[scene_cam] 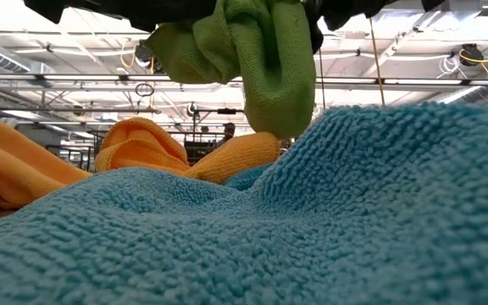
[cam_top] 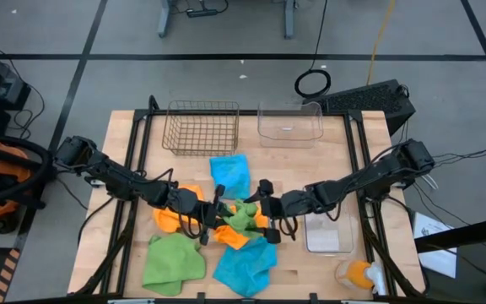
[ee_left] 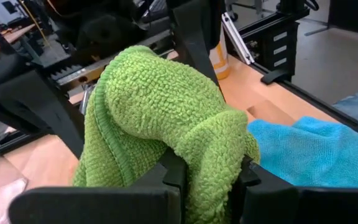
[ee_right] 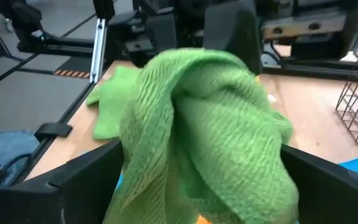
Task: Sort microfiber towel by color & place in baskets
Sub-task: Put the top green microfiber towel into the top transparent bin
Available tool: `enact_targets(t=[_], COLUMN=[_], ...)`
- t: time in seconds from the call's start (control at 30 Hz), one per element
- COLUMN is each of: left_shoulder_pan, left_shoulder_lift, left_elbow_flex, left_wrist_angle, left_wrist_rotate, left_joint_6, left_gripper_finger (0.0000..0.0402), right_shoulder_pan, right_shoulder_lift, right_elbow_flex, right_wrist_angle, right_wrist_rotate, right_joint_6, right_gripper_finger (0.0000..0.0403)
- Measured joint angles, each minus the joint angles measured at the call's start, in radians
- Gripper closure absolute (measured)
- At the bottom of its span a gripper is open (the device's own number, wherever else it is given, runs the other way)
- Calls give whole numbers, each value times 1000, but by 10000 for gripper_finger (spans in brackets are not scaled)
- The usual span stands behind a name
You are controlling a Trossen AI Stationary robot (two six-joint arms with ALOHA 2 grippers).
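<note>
A green towel point(cam_top: 241, 216) hangs bunched at the table's middle, over an orange towel point(cam_top: 233, 238), with my left gripper point(ee_left: 207, 182) shut on it. My right gripper point(ee_right: 207, 186) comes from the table's right and is open. Its fingers stand wide on either side of the same green towel point(ee_right: 210, 118). The wire basket point(cam_top: 201, 127) and a clear bin point(cam_top: 290, 123) stand at the far edge. A second clear bin point(cam_top: 328, 234) sits near the right edge. Loose on the table lie a blue towel point(cam_top: 229, 174), an orange towel point(cam_top: 174, 211), a green towel point(cam_top: 173, 261) and a blue towel point(cam_top: 245, 264). My left gripper pinches a bunched fold of the green towel point(ee_left: 204, 155) between its two fingers, several layers thick. The fingers come nearly level from the table's left. The towel bulges out past them and hangs slack below point(scene_cam: 265, 85). I cannot tell whether my right gripper's open fingers touch the towel.
A bottle with an orange body point(cam_top: 359, 274) lies at the near right corner. Bare wood shows between the far baskets and the towel pile. The low view is mostly filled by the near blue towel point(scene_cam: 312, 229).
</note>
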Motion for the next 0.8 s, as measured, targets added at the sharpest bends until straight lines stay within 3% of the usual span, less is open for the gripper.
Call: enact_targets(t=[0.1, 0.2, 0.5, 0.7, 0.8], left_shoulder_pan=[0, 0, 0, -1, -1], left_shoulder_lift=[-1, -1, -1, -1, -1], left_elbow_flex=[0, 0, 0, 0, 0], left_wrist_angle=[0, 0, -4, -6, -3], left_wrist_rotate=[0, 0, -58, -121, -156], left_joint_6=[0, -4, -63, -139, -170], left_gripper_finger=[350, 350, 342, 251, 187], right_shoulder_pan=[0, 0, 0, -1, -1], right_shoulder_lift=[7, 7, 3, 1, -2], right_elbow_flex=[0, 0, 0, 0, 0], right_wrist_angle=[43, 58, 28, -4, -16], right_wrist_rotate=[4, 4, -25, -20, -18], right_joint_6=[-18, -26, -20, -19, -20], right_gripper_finger=[22, 61, 259, 379, 391])
